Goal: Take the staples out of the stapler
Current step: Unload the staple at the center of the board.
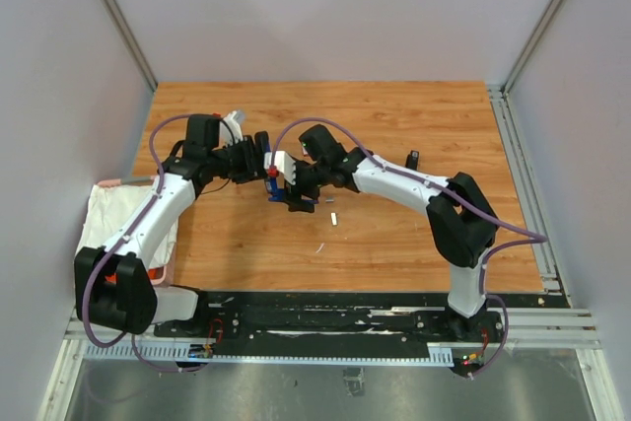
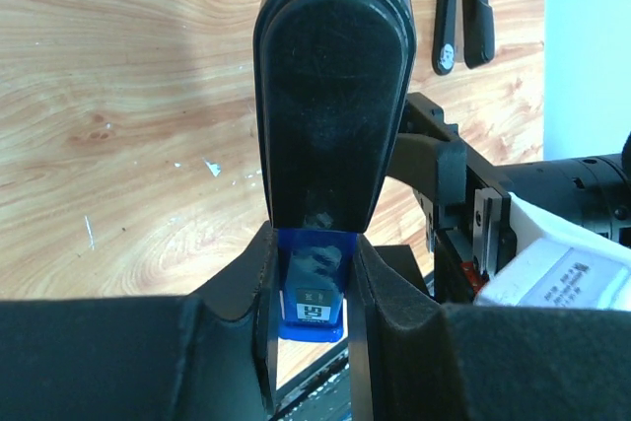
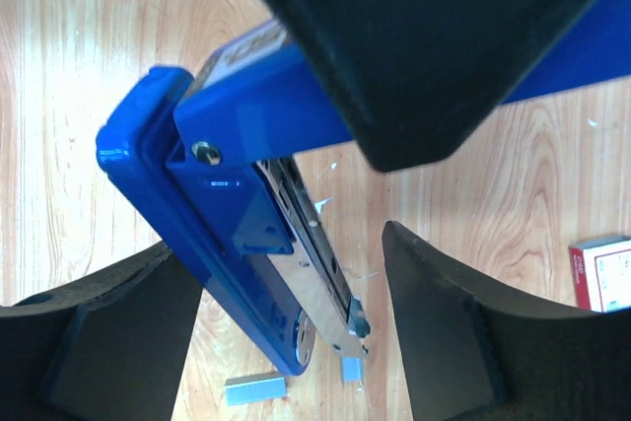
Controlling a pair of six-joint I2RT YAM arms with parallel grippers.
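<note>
The stapler (image 1: 283,191) is blue with a black top cover (image 2: 335,96) and hangs above the wooden table between both arms. My left gripper (image 2: 314,244) is shut on its blue rear end (image 2: 314,298). In the right wrist view the stapler (image 3: 212,234) is swung open, and its metal magazine (image 3: 320,263) points down at the table. My right gripper (image 3: 281,273) is open around that lower part, with a clear gap on the magazine side. Two short silvery staples (image 3: 254,388) lie on the wood below the stapler's tip, the smaller piece (image 3: 352,370) right under it.
A red-and-white flat box (image 3: 601,273) lies on the table to the right. A black clip-like object (image 1: 413,159) sits behind the right arm. A white cloth (image 1: 108,209) lies at the table's left edge. Small metal bits (image 1: 333,218) are scattered in front of the grippers.
</note>
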